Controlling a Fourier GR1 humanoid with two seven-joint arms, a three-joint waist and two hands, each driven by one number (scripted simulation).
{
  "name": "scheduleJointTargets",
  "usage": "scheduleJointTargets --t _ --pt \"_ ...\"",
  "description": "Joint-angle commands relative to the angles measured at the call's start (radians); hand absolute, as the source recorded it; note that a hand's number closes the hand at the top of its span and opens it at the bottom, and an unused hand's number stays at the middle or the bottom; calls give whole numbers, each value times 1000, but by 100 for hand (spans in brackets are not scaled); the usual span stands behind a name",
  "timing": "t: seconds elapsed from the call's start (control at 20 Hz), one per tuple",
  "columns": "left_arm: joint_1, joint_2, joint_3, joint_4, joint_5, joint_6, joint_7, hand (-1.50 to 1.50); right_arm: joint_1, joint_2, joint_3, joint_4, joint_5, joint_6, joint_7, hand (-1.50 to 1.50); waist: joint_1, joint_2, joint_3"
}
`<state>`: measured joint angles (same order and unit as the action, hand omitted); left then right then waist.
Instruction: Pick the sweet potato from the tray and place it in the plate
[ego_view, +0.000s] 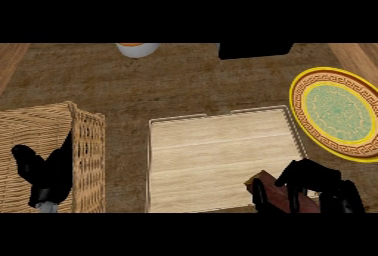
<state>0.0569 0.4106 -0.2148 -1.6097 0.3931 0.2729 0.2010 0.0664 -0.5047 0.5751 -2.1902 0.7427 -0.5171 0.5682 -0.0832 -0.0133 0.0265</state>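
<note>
Right hand (314, 182) sat over the tray's (221, 150) near-right corner, fingers curled around the reddish-brown sweet potato (272, 192), which was over the tray. Yellow-rimmed plate (336, 112) lay just right. Left hand (44, 172) rested open over the wicker basket (85, 145).

The robot's left hand (46, 172) is all black. Its fingers (26, 159) are short and thick, with rounded tips, and they look smooth and a little shiny. A small bit of light grey arm (47, 205) shows just below it, round like a tube. The robot's right hand (314, 182) is black too. Its fingers (297, 172) are thick and rounded, like dark sausages, with small shiny spots on top.
</note>
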Motion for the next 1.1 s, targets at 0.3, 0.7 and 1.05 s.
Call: scheduleJointTargets --t 0.3,0.7,1.05 --pt "-6 -54 -71 68 -21 -15 7 0 115 -121 -365 203 -381 -188 -344 150 64 22 -19" --pt "-33 -77 -107 77 -48 -9 2 0 -45 -112 -602 582 -670 -119 -644 150 100 23 -20" --pt "-83 -65 -80 114 -22 -43 10 0 -215 -147 -736 958 -801 52 -901 150 124 33 -20"
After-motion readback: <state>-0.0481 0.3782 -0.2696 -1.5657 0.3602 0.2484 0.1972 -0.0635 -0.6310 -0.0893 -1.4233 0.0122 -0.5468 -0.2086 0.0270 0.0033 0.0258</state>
